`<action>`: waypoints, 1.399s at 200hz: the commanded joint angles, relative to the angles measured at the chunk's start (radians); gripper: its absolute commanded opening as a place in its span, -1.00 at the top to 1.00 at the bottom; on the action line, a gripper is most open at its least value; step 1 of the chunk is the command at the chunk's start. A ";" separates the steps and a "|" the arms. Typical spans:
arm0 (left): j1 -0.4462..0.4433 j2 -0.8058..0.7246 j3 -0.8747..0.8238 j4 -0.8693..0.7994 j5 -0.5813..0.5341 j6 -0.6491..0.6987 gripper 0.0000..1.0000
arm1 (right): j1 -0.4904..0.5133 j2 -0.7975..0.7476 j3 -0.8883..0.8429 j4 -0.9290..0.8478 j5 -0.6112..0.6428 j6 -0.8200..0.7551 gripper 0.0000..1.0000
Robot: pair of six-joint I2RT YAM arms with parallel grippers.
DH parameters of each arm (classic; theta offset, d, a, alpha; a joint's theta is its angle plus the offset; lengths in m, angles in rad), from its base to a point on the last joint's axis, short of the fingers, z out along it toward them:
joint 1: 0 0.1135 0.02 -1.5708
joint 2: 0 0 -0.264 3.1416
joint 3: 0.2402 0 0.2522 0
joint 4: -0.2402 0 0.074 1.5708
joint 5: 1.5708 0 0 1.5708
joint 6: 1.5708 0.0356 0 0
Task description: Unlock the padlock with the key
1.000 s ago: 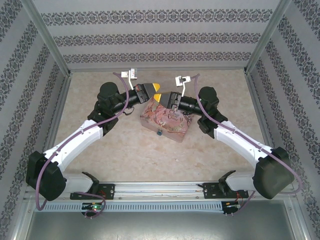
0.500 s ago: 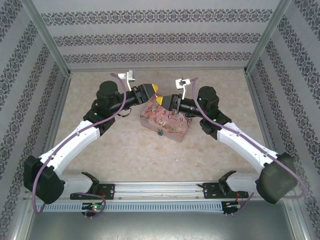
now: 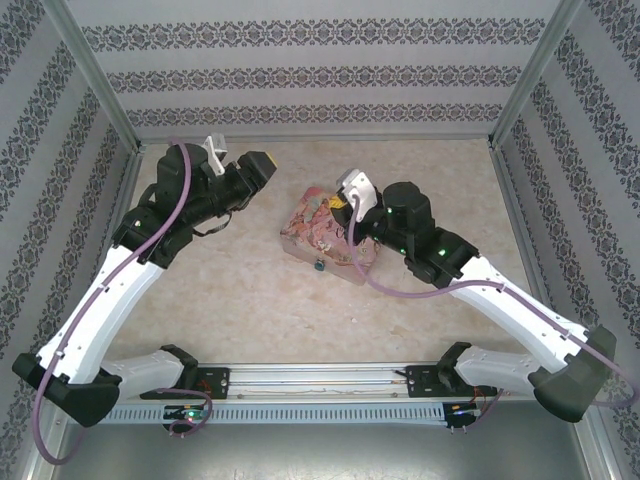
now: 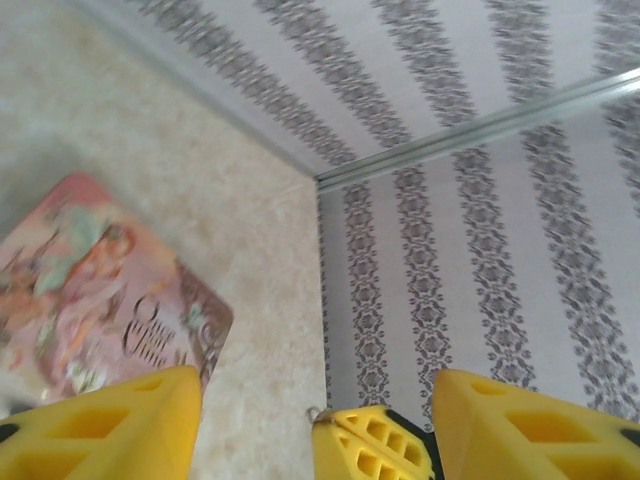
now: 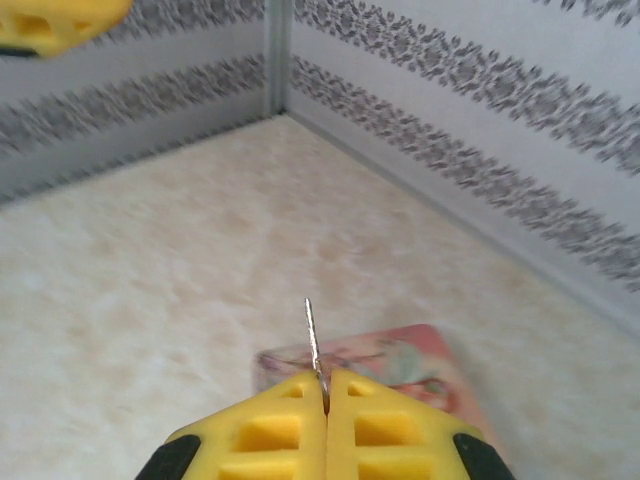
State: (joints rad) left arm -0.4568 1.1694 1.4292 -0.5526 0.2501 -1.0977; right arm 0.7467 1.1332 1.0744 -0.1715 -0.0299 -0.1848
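The padlock (image 3: 319, 266), a tiny blue body, hangs on the near side of the pink tin (image 3: 322, 232), which lies about mid-table, slightly right of centre, and skewed to the table edges. From the top view its shackle is too small to make out.

The key (image 5: 311, 335) is a thin silvery blade that sticks out past the tips of the right gripper (image 5: 327, 378). The yellow fingers are pressed together on it. In the right wrist view the blade points over the tin's decorated lid toward the far corner of the enclosure. From above, this gripper sits over the far right part of the tin, well apart from the padlock on the near face.

The left gripper (image 3: 262, 162) is off to the left of the tin and farther back, clear of it. Its yellow fingers (image 4: 110, 425) stand apart with nothing between them. Its wrist camera looks past them at the tin's lid and the yellow tips of the other gripper.

The beige table (image 3: 250, 290) is bounded by patterned walls (image 3: 320, 80) on the left, right and far sides.
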 commanded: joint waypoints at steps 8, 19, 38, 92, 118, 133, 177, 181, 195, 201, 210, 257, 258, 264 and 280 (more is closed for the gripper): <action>-0.017 0.051 0.057 -0.221 -0.014 -0.188 -0.19 | 0.073 0.008 0.040 0.025 0.224 -0.392 1.00; -0.032 0.065 0.056 -0.206 0.002 -0.220 -0.19 | 0.093 0.019 0.045 0.042 0.238 -0.464 1.00; -0.056 0.085 0.054 -0.169 0.020 -0.277 -0.19 | 0.117 0.042 0.059 0.053 0.252 -0.544 1.00; -0.102 0.131 0.050 -0.100 0.021 -0.366 -0.18 | 0.151 0.109 0.106 0.063 0.259 -0.610 1.00; -0.119 0.150 0.042 -0.073 0.029 -0.394 -0.12 | 0.163 0.125 0.112 0.087 0.260 -0.614 1.00; -0.125 0.156 0.036 -0.059 0.031 -0.401 -0.06 | 0.166 0.130 0.114 0.097 0.259 -0.611 1.00; -0.131 0.160 0.022 -0.035 0.030 -0.421 0.10 | 0.169 0.137 0.110 0.126 0.268 -0.591 1.00; -0.131 0.160 0.021 -0.032 0.030 -0.422 0.11 | 0.169 0.137 0.110 0.129 0.268 -0.589 1.00; -0.131 0.160 0.014 -0.026 0.034 -0.427 0.16 | 0.169 0.137 0.112 0.135 0.268 -0.582 1.00; -0.132 0.161 0.011 -0.022 0.036 -0.429 0.18 | 0.169 0.138 0.112 0.137 0.269 -0.581 1.00; -0.132 0.161 0.008 -0.017 0.037 -0.431 0.22 | 0.169 0.138 0.111 0.141 0.271 -0.577 1.00; -0.132 0.156 -0.001 -0.001 0.038 -0.438 0.38 | 0.170 0.145 0.120 0.155 0.277 -0.566 1.00; -0.132 0.157 -0.001 -0.001 0.038 -0.438 0.39 | 0.170 0.145 0.120 0.156 0.278 -0.566 1.00; -0.132 0.156 -0.003 0.000 0.038 -0.439 0.41 | 0.171 0.147 0.122 0.157 0.280 -0.565 1.00; -0.132 0.156 -0.007 0.006 0.037 -0.439 0.49 | 0.171 0.152 0.127 0.161 0.289 -0.560 1.00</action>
State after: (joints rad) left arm -0.5705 1.3300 1.4353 -0.5461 0.2604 -1.3174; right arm 0.9016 1.2762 1.1618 -0.0513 0.2272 -0.7700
